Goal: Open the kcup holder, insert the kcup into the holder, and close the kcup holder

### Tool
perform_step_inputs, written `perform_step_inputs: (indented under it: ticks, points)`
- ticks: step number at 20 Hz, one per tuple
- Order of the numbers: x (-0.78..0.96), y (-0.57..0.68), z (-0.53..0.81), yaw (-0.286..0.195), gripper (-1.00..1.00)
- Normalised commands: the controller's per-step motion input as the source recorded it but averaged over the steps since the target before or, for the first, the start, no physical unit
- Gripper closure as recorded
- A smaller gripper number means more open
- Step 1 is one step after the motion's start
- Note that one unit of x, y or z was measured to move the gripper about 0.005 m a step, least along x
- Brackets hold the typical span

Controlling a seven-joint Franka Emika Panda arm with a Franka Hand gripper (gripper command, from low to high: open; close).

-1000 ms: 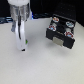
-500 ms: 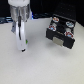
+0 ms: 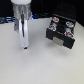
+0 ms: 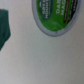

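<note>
On the white tabletop, the metallic end effector, grip unclear, hangs above the round green-topped kcup.

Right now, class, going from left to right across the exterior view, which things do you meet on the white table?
Silver robot arm with its tool → black boxy kcup holder with its tray pushed in.

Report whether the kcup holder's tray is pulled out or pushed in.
Pushed in: the kcup holder shows its front face flush with the box.
</note>
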Motion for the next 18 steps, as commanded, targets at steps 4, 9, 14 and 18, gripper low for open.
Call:
perform_step_inputs:
  ticks: [4,9,14,18]
  points:
    - [-0.03,-0.05,-0.29,-0.119,-1.0]
    - [0.02,-0.08,-0.33,-0.123,-1.0]
    - [-0.02,-0.05,-0.23,-0.11,-1.0]
    - [-0.11,-0.01,-0.03,-0.093,1.0]
